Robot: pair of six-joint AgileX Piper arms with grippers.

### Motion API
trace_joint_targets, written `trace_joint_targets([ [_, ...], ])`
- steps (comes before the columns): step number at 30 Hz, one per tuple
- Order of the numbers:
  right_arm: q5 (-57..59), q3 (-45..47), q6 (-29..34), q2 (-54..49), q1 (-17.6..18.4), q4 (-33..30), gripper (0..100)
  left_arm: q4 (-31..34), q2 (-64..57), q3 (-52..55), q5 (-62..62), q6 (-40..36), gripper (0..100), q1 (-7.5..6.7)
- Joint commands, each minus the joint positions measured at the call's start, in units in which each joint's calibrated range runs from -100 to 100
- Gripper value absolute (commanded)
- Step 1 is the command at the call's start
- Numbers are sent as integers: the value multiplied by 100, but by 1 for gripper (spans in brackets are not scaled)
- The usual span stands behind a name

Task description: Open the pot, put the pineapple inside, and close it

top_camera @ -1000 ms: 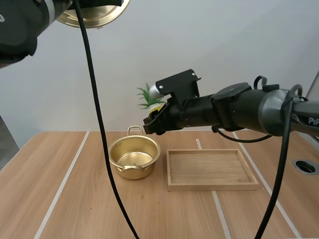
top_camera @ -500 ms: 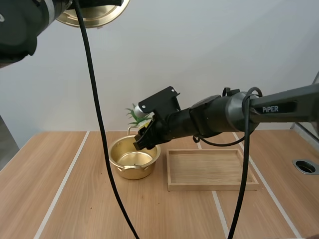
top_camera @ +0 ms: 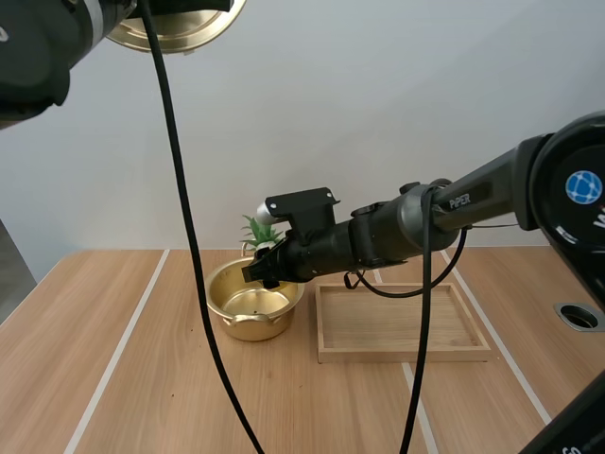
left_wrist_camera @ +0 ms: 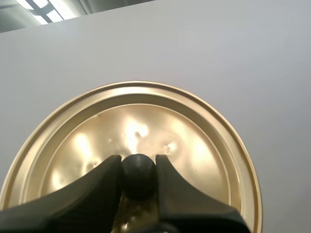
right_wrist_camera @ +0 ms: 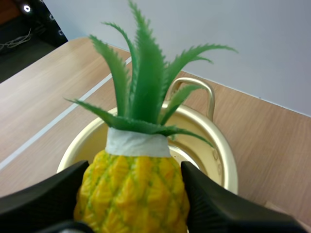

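Note:
The gold pot (top_camera: 253,301) stands open on the table, its lid off. My right gripper (top_camera: 266,269) hangs over the pot's right rim, shut on the pineapple (right_wrist_camera: 134,190), whose green leaves (top_camera: 258,229) point up and back. In the right wrist view the pot (right_wrist_camera: 214,153) lies just beyond and below the yellow fruit, with both black fingers (right_wrist_camera: 221,206) pressed on its sides. My left gripper (left_wrist_camera: 138,170) is raised high at the upper left, shut on the black knob (left_wrist_camera: 139,168) of the gold lid (top_camera: 184,26).
A shallow wooden tray (top_camera: 401,323) lies right of the pot, under my right arm. White lines run along the wooden table top (top_camera: 123,350). A round hole (top_camera: 579,317) sits near the table's right edge.
My right gripper has carried the pineapple left and down, from above the tray's back left corner to just over the pot. The left gripper and lid have stayed still.

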Motion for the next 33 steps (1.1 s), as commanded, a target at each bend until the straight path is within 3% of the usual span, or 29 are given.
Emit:
trace_joint_targets([
  [1,203,-113,-43,73,1,180,0,-72,-39,-1,-195,-27,0,-18],
  [17,591,-343,-43,833,148,264,0,-72,-39,-1,-195,-27,0,-18],
  [23,202,-398,-43,988,381,264,0,-72,-39,-1,-195,-27,0,-18],
  [33,-674,-553,-43,1061,389,279,0,-72,-39,-1,-195,-27,0,-18],
])
